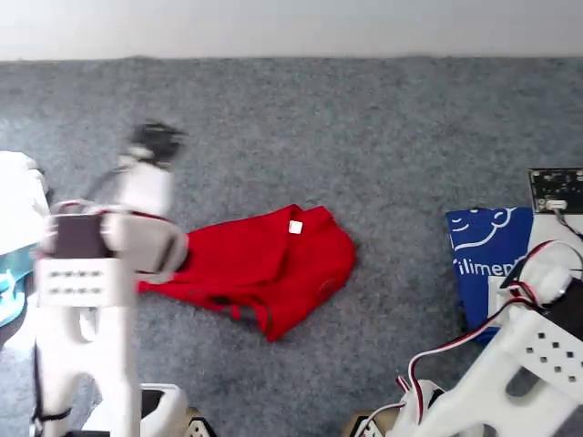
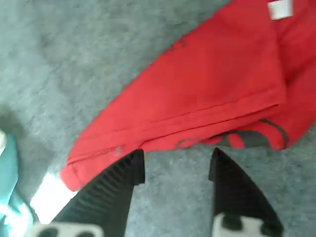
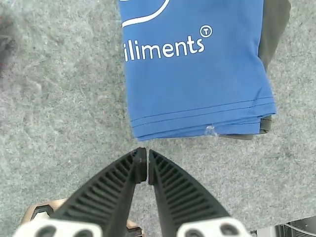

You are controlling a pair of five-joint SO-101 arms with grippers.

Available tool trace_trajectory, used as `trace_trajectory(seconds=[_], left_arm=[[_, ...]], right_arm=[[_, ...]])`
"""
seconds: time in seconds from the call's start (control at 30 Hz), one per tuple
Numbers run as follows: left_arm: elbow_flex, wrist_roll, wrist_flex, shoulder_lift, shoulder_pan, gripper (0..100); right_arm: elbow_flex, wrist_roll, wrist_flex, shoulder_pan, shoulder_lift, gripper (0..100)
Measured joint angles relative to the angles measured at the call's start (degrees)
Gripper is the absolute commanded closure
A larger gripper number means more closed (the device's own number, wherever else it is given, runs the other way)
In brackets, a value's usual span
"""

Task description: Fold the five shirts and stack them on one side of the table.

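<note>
A red shirt (image 1: 269, 264) lies crumpled mid-table, a white tag showing at its collar. In the left wrist view the red shirt (image 2: 207, 94) spreads just beyond my left gripper (image 2: 177, 163), which is open and holds nothing. The left arm (image 1: 100, 264) stands at the shirt's left end. A folded blue shirt (image 1: 483, 250) with white print lies at the right edge. In the right wrist view the blue shirt (image 3: 192, 64) rests on a darker folded garment (image 3: 274, 29). My right gripper (image 3: 147, 165) is shut and empty, just short of the blue shirt's hem.
Grey carpet-like cloth (image 1: 364, 137) covers the table. A white and teal heap (image 1: 14, 237) lies at the left edge. A small dark circuit board (image 1: 556, 189) sits at the far right. The right arm (image 1: 510, 364) fills the lower right corner.
</note>
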Motion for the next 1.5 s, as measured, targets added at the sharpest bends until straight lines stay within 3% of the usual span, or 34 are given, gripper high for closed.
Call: trace_trajectory(seconds=[0.17,0.63,0.9,1.1,1.5], left_arm=[[0.26,1.93,-2.29,9.49,10.02,78],[-11.52,3.87,-4.22,31.56,18.90,78],[-14.15,6.42,-7.38,42.37,19.34,78],[-14.59,6.51,-7.38,42.90,19.34,84],[-14.59,6.86,-7.38,43.25,15.47,84]], right_arm=[[0.00,0.00,0.00,0.00,0.00,98.0],[0.00,0.00,0.00,0.00,0.00,98.0],[0.00,0.00,0.00,0.00,0.00,98.0],[0.00,0.00,0.00,0.00,0.00,98.0],[0.00,0.00,0.00,0.00,0.00,98.0]])
